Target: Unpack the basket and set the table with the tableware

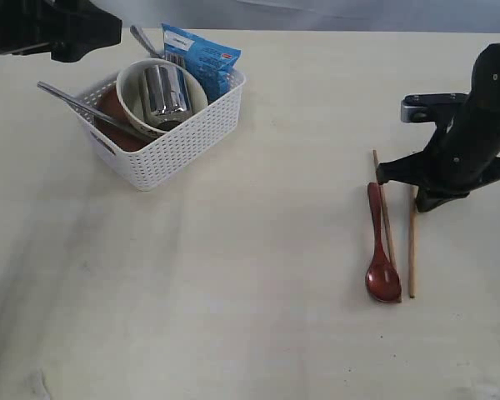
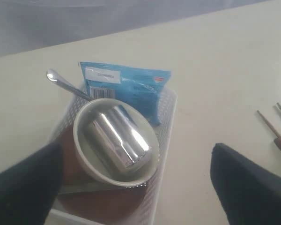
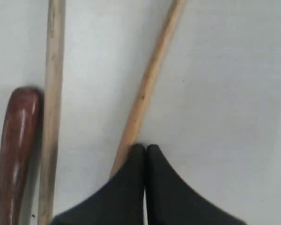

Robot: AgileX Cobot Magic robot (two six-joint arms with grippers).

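Observation:
The white basket (image 1: 179,142) stands at the table's (image 1: 233,292) far left. Inside it a cream bowl (image 1: 133,79) holds a steel cup (image 1: 165,93) lying on its side, over a reddish-brown plate (image 1: 117,133). Two steel handles (image 1: 75,100) (image 1: 143,39) stick out of the basket. My left gripper (image 2: 135,150) hangs open above the bowl (image 2: 84,154) and cup (image 2: 117,136). At the right lie a dark red spoon (image 1: 382,250) and two chopsticks (image 1: 385,212) (image 1: 412,250). My right gripper (image 3: 145,147) is shut, its tips beside one chopstick (image 3: 152,75).
A blue snack packet (image 1: 202,58) leans against the basket's far wall. The right arm's black body (image 1: 475,125) stands over the table's right edge, just past the chopsticks. The left arm (image 1: 67,33) hovers over the far left corner.

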